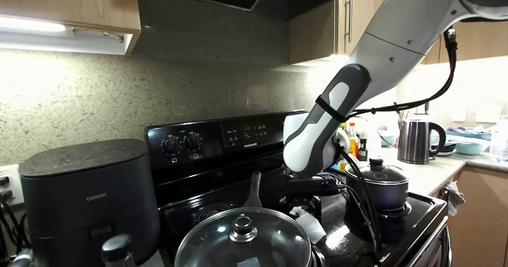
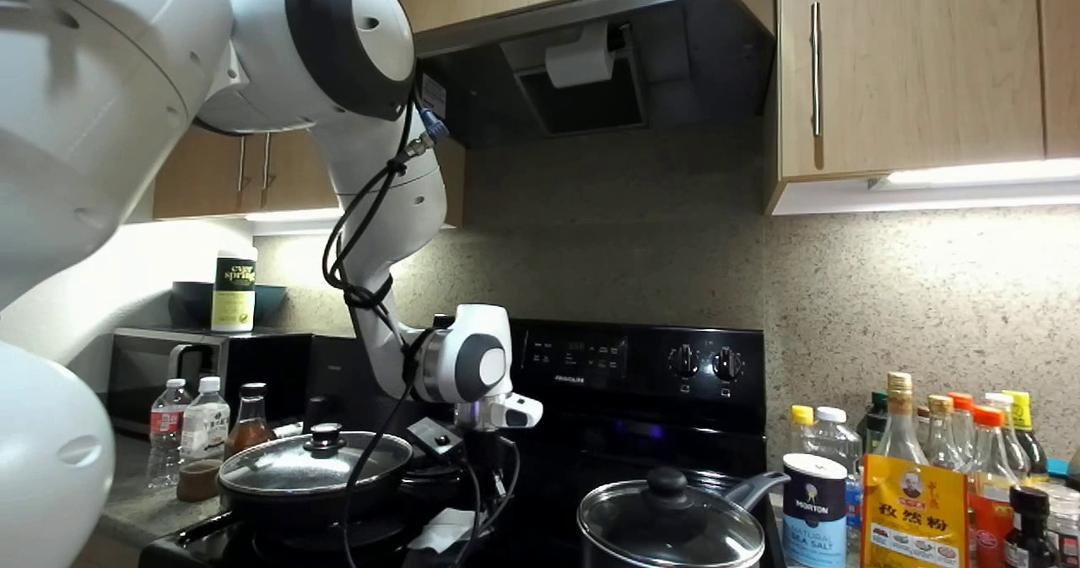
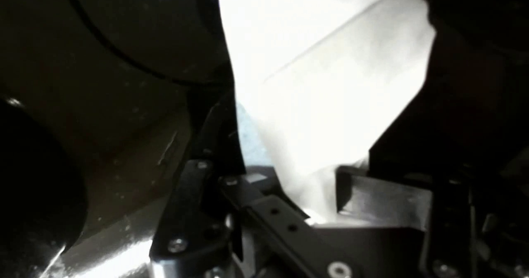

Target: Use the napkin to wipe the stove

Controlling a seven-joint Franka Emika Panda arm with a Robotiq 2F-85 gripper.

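The napkin, a white crumpled sheet, hangs from my gripper in both exterior views [image 1: 311,226] [image 2: 447,529]. It fills the middle of the wrist view [image 3: 326,96], pinched at its lower end between the two fingers. My gripper [image 1: 307,206] is shut on it; its fingertips show in the wrist view [image 3: 315,197]. The gripper is low over the glossy black stove [image 1: 337,215], between the lidded pan and the lidded pot. The stove also shows in an exterior view [image 2: 540,509]. Whether the napkin touches the stove top I cannot tell.
A wide glass-lidded pan [image 1: 274,235] [image 2: 312,479] stands close beside the napkin. A lidded pot [image 1: 377,191] [image 2: 671,526] stands on another burner. A grey handle [image 1: 254,189] sticks up behind the pan. A black air fryer [image 1: 87,203] and several bottles [image 2: 941,441] flank the stove.
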